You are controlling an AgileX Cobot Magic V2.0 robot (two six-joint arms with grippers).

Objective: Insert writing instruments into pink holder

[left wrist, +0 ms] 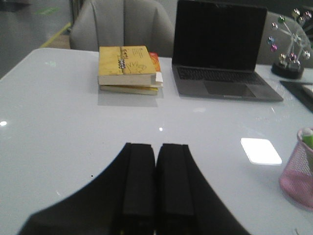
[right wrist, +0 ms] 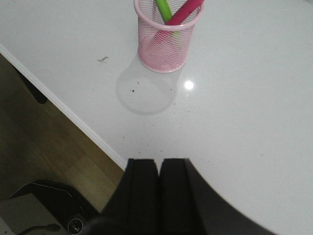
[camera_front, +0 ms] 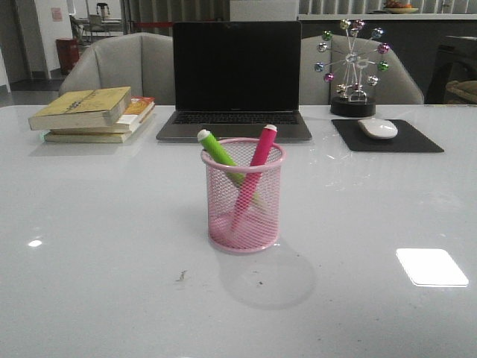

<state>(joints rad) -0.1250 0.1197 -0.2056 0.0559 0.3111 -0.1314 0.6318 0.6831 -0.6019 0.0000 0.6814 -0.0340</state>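
The pink holder (camera_front: 244, 216) stands upright in the middle of the white table, with two writing instruments leaning inside it. The lime green marker (camera_front: 220, 153) tilts left and the magenta marker (camera_front: 260, 151) tilts right, so they cross inside the mesh. No arm shows in the front view. My left gripper (left wrist: 156, 146) is shut with nothing in it, well to the left of the pink holder (left wrist: 299, 175). Over the table's near edge my right gripper (right wrist: 158, 160) is also shut and empty, well back from the pink holder (right wrist: 165, 41), where the green marker (right wrist: 163, 9) and magenta marker (right wrist: 185, 11) show.
A stack of books (camera_front: 95, 113) lies at the back left. A laptop (camera_front: 235, 78) stands open behind the holder. At the back right are a mouse (camera_front: 378, 128) on a black pad (camera_front: 386, 137) and a desk ornament (camera_front: 353, 67). The table's front edge (right wrist: 63, 113) drops to the floor.
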